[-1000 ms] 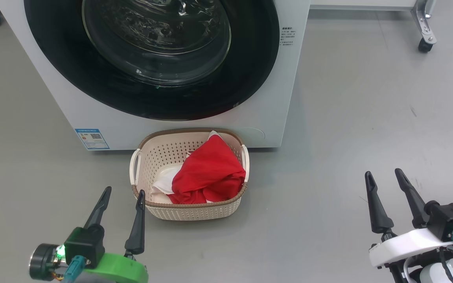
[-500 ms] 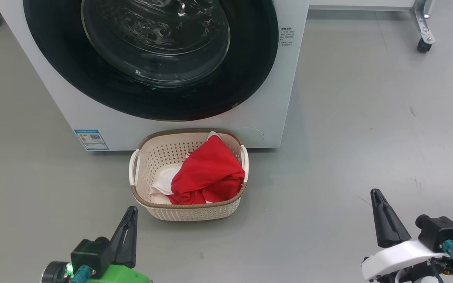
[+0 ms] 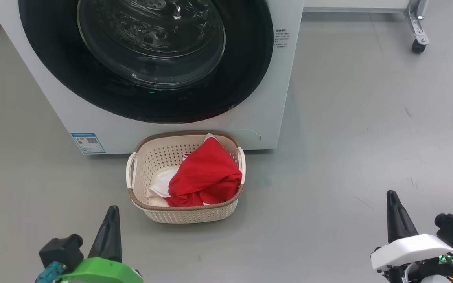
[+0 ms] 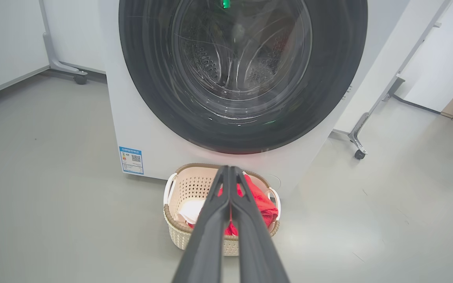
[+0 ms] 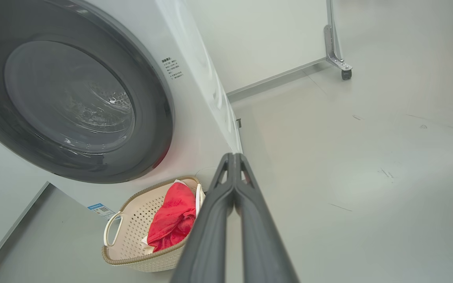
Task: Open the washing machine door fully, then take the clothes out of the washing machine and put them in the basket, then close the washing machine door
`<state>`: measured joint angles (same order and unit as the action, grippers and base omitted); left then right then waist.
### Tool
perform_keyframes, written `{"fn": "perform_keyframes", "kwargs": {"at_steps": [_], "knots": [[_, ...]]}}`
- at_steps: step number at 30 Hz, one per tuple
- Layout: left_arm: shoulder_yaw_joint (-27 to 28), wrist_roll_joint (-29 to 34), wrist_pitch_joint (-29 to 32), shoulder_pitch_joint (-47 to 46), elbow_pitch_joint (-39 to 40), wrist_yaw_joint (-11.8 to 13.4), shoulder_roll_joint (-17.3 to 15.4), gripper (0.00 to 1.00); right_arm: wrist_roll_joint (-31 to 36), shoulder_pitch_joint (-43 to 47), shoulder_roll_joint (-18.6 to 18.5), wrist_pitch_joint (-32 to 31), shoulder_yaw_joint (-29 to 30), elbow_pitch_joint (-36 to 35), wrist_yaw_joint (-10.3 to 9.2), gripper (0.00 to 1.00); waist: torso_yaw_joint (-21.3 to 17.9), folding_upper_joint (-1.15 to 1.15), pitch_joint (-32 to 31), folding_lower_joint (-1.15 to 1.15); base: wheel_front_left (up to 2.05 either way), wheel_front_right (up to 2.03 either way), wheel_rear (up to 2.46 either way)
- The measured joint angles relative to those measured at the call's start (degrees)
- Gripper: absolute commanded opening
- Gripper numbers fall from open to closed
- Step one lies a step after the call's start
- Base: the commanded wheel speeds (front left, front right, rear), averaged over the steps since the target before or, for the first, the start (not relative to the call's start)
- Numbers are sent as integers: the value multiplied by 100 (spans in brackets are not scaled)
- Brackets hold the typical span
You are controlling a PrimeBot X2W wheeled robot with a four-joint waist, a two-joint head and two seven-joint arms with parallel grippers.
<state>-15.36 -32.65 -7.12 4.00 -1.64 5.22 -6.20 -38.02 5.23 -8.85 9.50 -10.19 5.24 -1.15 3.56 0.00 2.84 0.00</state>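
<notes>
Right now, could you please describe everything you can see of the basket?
The basket is small, cream and plastic-looking, a rounded rectangle with perforated walls, a brown woven-look rim and two side handles. It stands upright on the grey floor before the washing machine; whether they touch I cannot tell. Red and white clothes lie inside, heaped toward the robot's right.

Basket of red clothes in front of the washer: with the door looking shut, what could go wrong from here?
The cream perforated plastic basket stands close before the white front-loading washing machine, and the shut left tool points toward it; a forward move could knock it.
The red-and-white fabric clothes heap toward one side, up to the rim; a bump might spill them.
The round glossy black washing machine door looks closed, but whether it latched cannot be told.
</notes>
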Motion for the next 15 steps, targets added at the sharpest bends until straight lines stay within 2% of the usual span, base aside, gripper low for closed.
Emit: {"fn": "perform_keyframes", "kwargs": {"at_steps": [15], "knots": [[272, -1254, 168, -18, -149, -155, -3, 0, -1107, -74, 41, -269, 268, 135, 108, 0, -71, 0, -47, 0, 0, 0, 0]]}}
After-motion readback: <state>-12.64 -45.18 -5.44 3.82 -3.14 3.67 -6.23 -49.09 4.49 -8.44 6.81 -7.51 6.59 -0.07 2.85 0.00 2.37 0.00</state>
